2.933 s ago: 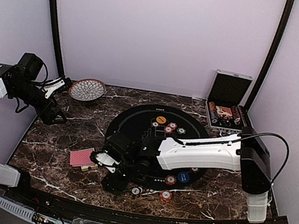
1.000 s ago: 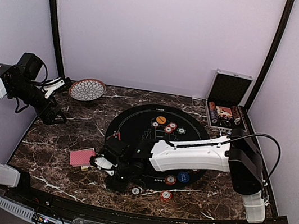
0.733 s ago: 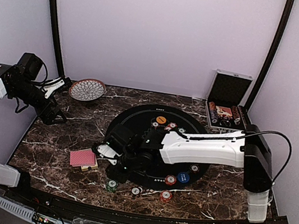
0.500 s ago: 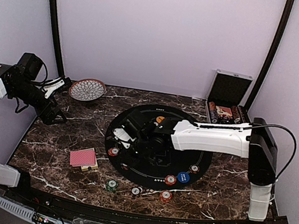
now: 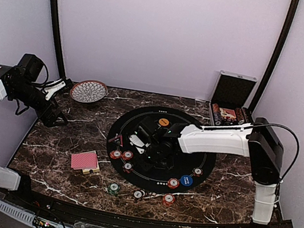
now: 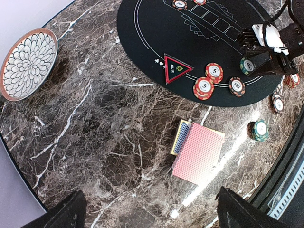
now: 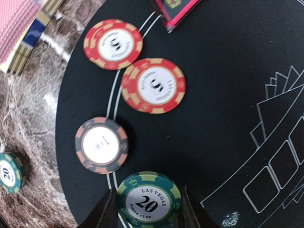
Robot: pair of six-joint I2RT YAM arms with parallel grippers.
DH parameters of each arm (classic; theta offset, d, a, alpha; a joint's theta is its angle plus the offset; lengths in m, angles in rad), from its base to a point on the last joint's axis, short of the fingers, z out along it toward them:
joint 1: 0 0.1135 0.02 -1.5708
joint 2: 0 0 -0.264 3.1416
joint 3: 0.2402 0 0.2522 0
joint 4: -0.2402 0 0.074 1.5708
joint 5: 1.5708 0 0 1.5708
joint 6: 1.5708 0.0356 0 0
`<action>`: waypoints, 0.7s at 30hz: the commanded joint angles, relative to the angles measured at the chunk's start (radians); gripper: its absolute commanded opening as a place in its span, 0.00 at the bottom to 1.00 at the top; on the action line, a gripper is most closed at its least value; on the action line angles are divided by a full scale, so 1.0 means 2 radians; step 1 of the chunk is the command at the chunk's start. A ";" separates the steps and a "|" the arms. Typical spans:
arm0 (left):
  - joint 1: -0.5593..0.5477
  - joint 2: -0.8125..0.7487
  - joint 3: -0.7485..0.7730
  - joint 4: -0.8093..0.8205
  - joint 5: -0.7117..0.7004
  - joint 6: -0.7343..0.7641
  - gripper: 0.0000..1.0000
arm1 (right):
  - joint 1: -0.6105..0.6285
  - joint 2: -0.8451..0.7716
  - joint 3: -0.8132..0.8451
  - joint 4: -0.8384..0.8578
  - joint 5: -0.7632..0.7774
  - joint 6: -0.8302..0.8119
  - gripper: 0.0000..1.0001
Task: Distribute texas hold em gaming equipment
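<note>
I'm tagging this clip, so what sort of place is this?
Likely a robot test booth staged for poker: plain walls, a black card mat, poker chips and a deck.

Soft, even light is cast from above, and only faint shadows are thrown. A white glare streak is seen on the glossy surface (image 6: pixel 235 154) in the left wrist view. In the right wrist view, the green chip (image 7: pixel 149 202) between the fingers of the right hand (image 7: pixel 148 213) is rendered sharply, while the red chips (image 7: pixel 153 85) beyond the hand are slightly smeared.

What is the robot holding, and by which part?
The right arm's jaws pinch a round green poker chip marked 20 across its rim; the left arm's jaws hold nothing.
</note>
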State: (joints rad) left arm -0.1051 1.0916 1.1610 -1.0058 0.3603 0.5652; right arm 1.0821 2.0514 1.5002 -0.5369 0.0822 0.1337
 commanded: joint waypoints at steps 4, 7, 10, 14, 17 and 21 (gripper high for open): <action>-0.002 -0.004 0.000 -0.016 0.009 0.004 0.99 | -0.024 0.022 0.021 0.028 -0.002 0.002 0.03; -0.001 -0.004 -0.001 -0.016 0.009 0.003 0.99 | -0.028 0.033 0.031 0.028 -0.007 0.000 0.03; -0.001 -0.005 -0.001 -0.016 0.008 0.004 0.99 | -0.029 0.043 0.037 0.028 -0.010 0.000 0.03; -0.001 -0.005 -0.001 -0.016 0.008 0.004 0.99 | -0.031 0.054 0.040 0.028 -0.015 0.003 0.13; -0.001 -0.005 -0.002 -0.016 0.008 0.004 0.99 | -0.032 0.054 0.039 0.027 -0.015 0.004 0.29; -0.001 -0.005 -0.003 -0.015 0.009 0.004 0.99 | -0.033 0.046 0.038 0.026 -0.010 0.005 0.47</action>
State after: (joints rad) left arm -0.1051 1.0916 1.1610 -1.0058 0.3603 0.5652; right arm 1.0241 2.1452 1.5566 -0.4957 0.0605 0.1364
